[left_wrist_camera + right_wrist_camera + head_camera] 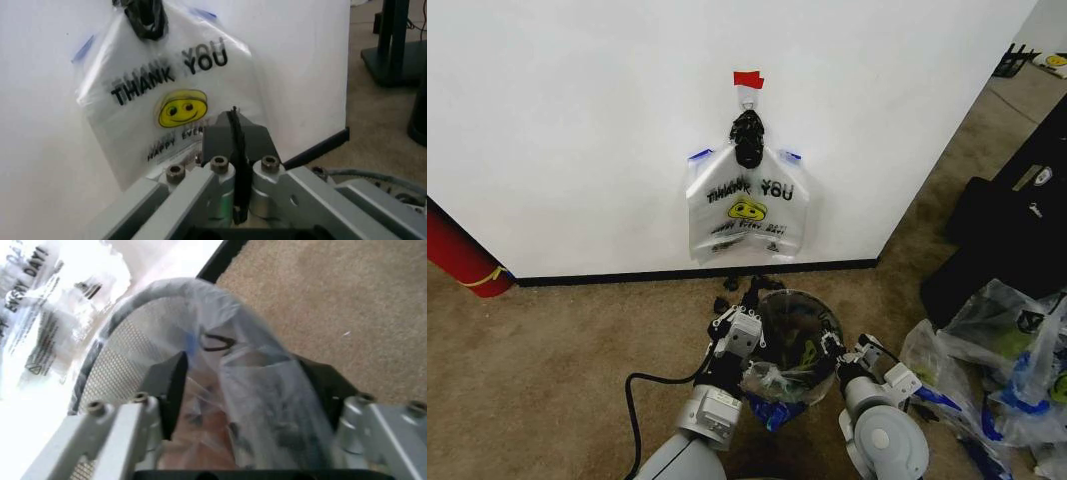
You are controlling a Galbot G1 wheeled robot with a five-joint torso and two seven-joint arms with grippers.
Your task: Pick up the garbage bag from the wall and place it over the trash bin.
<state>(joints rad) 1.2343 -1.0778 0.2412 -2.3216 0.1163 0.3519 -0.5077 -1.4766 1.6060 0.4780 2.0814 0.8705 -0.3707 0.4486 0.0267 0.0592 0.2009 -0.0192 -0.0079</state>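
The garbage bag (747, 212) hangs flat on the white wall (577, 120) from a black clip (747, 138) under a red tape strip (748, 78); "THANK YOU" and the yellow smiley face me. In the left wrist view the garbage bag (173, 100) is close ahead. My left gripper (730, 318) (235, 120) is shut and holds a thin strip of black plastic, low in front of the bag. The trash bin (792, 325) stands on the carpet between my arms, with clear plastic over its mesh (127, 365). My right gripper (835, 358) (247, 367) is open, straddling the bin's plastic-covered rim.
A big red cylinder (462, 260) stands at the far left by the black baseboard (627, 277). Clear bags with green and blue things (1007, 370) and black cases (1017, 230) crowd the right. A black cable (632, 400) trails on the carpet at my left.
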